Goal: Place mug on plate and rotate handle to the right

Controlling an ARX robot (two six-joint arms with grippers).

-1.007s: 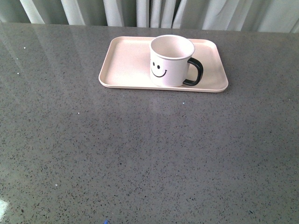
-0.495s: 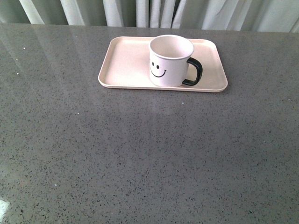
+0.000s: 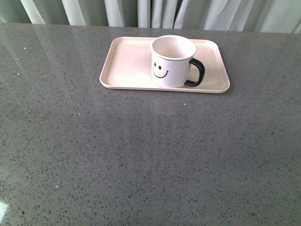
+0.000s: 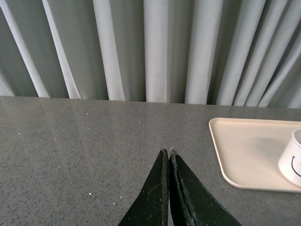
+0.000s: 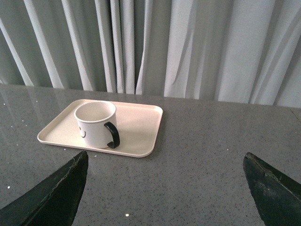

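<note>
The white mug [image 3: 170,61] with a black smiley face stands upright on the pale pink plate [image 3: 127,61], toward its right half. Its black handle [image 3: 196,73] points right. Neither arm shows in the front view. In the left wrist view my left gripper [image 4: 168,151] is shut and empty over bare table, well short of the plate [image 4: 244,146] and the mug's edge [image 4: 294,160]. In the right wrist view my right gripper [image 5: 165,157] is wide open and empty, drawn back from the mug [image 5: 94,125], its handle [image 5: 113,135] and the plate [image 5: 136,127].
The plate lies at the far side of a grey speckled table [image 3: 141,155]. Pale pleated curtains [image 3: 141,12] hang right behind the table's far edge.
The view shifted slightly left half a second ago and is back where it was. The mug and plate have not moved on the table.
</note>
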